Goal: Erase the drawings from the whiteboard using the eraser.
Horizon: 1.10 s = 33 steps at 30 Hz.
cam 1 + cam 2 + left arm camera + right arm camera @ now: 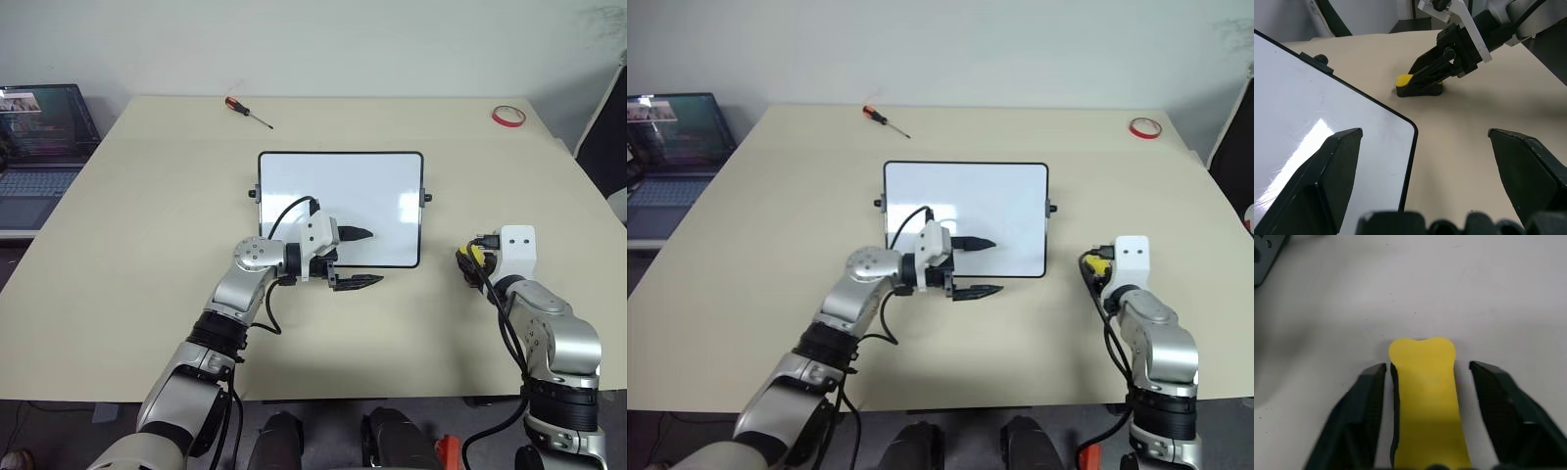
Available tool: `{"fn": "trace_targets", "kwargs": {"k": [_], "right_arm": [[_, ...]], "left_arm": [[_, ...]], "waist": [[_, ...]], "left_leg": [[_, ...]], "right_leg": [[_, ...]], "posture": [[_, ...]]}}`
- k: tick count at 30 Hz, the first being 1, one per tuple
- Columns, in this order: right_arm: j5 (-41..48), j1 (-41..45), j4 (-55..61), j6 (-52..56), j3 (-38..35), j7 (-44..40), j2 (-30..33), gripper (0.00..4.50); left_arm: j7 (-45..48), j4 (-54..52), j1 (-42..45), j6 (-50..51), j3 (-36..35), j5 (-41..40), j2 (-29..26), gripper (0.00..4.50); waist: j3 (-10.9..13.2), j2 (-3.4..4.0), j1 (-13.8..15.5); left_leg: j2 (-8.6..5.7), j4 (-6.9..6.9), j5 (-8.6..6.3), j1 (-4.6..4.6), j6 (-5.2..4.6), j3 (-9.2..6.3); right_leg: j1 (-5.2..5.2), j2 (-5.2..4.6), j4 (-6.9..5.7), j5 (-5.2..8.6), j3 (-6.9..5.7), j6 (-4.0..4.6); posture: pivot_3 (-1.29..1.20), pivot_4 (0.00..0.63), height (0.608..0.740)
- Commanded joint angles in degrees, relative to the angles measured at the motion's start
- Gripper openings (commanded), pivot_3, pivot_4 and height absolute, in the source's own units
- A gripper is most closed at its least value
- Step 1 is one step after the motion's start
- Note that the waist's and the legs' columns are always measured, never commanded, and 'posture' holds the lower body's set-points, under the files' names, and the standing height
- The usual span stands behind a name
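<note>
The yellow eraser (1425,401) lies on the tabletop (147,215) between the parted right fingers (1364,416), while the left fingers (1327,176) stand open over the whiteboard (340,206) corner.

eraser (1423,396) right of whiteboard (340,206) — apart

This looks like an office or lab workroom: a broad beige tabletop (147,245) stands against a plain pale wall (343,39), with an open laptop (39,147) on a side desk, a screwdriver (248,112) and a roll of red tape (508,116) lying about.
</note>
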State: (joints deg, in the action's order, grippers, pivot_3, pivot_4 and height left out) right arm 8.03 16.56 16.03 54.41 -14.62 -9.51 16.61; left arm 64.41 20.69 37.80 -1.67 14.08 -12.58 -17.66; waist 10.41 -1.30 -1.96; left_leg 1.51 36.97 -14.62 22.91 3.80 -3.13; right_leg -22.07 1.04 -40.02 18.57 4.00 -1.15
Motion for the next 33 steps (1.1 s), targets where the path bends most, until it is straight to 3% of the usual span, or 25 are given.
{"fn": "trace_targets", "kwargs": {"k": [1,2,8,11,17,23,29,33], "right_arm": [[0.51,1.26,1.42,-0.17,-0.92,0.71,0.75,4.14],[0.51,1.36,1.40,-0.17,-0.91,0.78,0.79,4.46],[0.26,1.41,3.18,-0.97,0.27,0.97,1.30,4.46],[0.36,0.76,8.57,-0.56,0.93,2.12,0.09,4.46],[0.85,-0.75,18.75,0.99,2.23,3.05,-1.13,4.46],[-0.17,-6.88,26.56,-6.38,0.87,5.05,-4.57,4.46],[-0.30,-13.35,32.28,-9.24,0.75,6.24,-6.54,4.46],[-0.89,-23.88,33.30,-18.36,1.34,4.58,-7.28,4.46]], "left_arm": [[-0.09,-2.39,0.74,-0.21,-1.46,-0.45,-0.31,4.50],[-0.10,-2.40,0.75,-0.16,-1.47,-0.45,-0.36,4.50],[0.32,-4.83,-0.23,1.53,-1.68,-0.95,-1.65,4.50],[-1.24,-12.56,-3.07,5.89,-4.84,-2.97,-5.37,4.50],[-9.28,-28.65,-10.65,19.82,-12.03,-11.18,-7.21,4.50],[-29.86,-37.71,-21.41,20.76,-21.34,-8.82,-1.26,4.50],[-41.54,-44.67,-30.72,19.89,-25.47,-5.27,1.35,4.50],[-46.17,-51.24,-40.14,17.90,-26.42,-2.64,3.19,4.50]], "waist": [[0.00,0.00,0.00],[0.00,0.00,-0.01],[0.00,0.00,-0.01],[0.00,0.01,-0.54],[-0.01,0.02,-0.79],[-0.03,0.01,-0.43],[-0.04,0.01,-0.18],[-0.14,-0.01,0.04]], "left_leg": [[0.00,0.00,0.00,0.00,0.00,0.00],[0.00,0.00,0.00,0.00,0.00,0.00],[0.00,0.00,0.00,0.00,0.00,0.00],[0.07,-0.01,0.00,0.00,0.00,0.03],[0.22,-0.01,0.00,0.04,0.00,-0.11],[0.24,0.04,0.00,0.01,0.01,-0.20],[0.24,0.04,0.01,-0.02,0.02,-0.19],[0.23,0.00,0.00,-0.09,0.03,-0.21]], "right_leg": [[0.00,0.00,0.00,0.00,0.00,0.00],[0.00,0.00,0.00,0.00,0.00,0.00],[0.00,0.00,0.00,0.00,0.00,0.00],[-0.04,-0.01,-0.02,0.00,0.06,0.00],[-0.05,-0.15,-0.04,0.00,0.08,0.00],[0.04,-0.25,-0.01,0.01,0.09,-0.01],[0.05,-0.25,-0.02,0.00,0.10,-0.01],[0.16,-0.25,0.05,0.01,0.08,-0.02]], "posture": [[0.00,0.150,0.740],[0.00,0.150,0.740],[0.00,0.150,0.740],[0.00,0.150,0.740],[0.00,0.150,0.740],[0.00,0.150,0.740],[0.00,0.150,0.740],[0.00,0.150,0.740]]}}
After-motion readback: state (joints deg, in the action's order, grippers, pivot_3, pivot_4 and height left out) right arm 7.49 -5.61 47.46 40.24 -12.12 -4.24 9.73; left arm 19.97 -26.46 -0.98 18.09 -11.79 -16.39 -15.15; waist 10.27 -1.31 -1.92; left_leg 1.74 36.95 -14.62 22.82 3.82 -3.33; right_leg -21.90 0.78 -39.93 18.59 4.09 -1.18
